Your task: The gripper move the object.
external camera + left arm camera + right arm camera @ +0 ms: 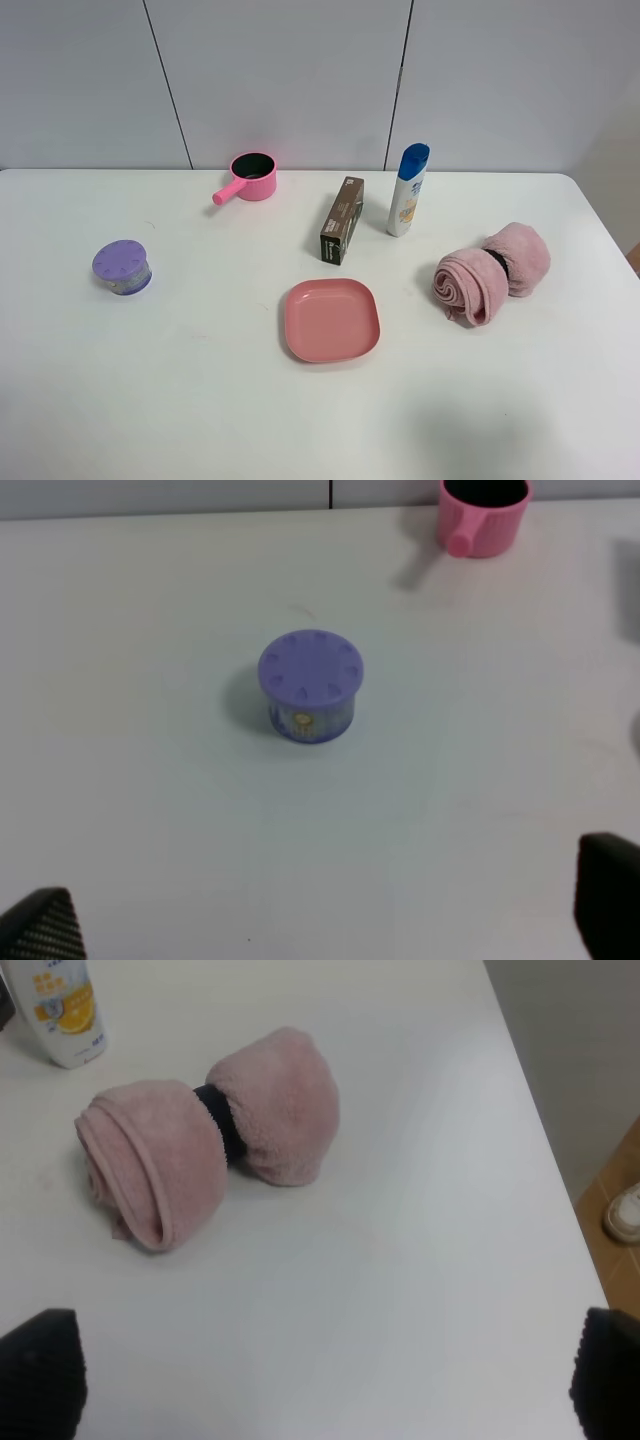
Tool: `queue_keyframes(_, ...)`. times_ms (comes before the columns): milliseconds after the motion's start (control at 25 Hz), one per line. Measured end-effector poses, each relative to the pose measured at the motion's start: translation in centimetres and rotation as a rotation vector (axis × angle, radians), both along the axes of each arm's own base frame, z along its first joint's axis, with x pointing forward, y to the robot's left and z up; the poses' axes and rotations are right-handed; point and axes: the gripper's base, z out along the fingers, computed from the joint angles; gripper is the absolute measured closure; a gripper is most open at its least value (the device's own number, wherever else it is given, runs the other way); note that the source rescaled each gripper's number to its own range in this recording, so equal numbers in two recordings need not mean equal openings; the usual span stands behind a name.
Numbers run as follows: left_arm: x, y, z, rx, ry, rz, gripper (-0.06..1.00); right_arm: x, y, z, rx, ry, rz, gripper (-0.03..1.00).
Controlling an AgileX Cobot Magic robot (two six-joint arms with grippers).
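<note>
The white shampoo bottle [408, 190] with a blue cap and orange-yellow label stands upright at the back of the table, right of the dark brown box [342, 220]. Its lower part shows in the right wrist view [62, 1010]. Neither arm shows in the exterior high view. My left gripper [320, 920] is open, with only its black fingertips [45, 925] in view, above the table short of a purple jar [311, 685]. My right gripper [320, 1380] is open and empty, with fingertips [40, 1365] short of the rolled pink towel [200, 1140].
A pink pot [250, 177] with a handle stands at the back. A pink square plate [331, 319] lies in the middle. The purple jar [123, 267] is at the left. The rolled pink towel [492, 272] lies right of the bottle. The table's right edge [560, 1200] is close to the towel.
</note>
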Motion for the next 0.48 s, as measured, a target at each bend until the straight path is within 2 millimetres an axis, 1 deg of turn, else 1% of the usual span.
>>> queue_keyframes(480,0.0,0.0,0.0,0.0,0.0,0.0,-0.05,0.0,0.0,0.0,0.0,0.0,0.0,-0.03)
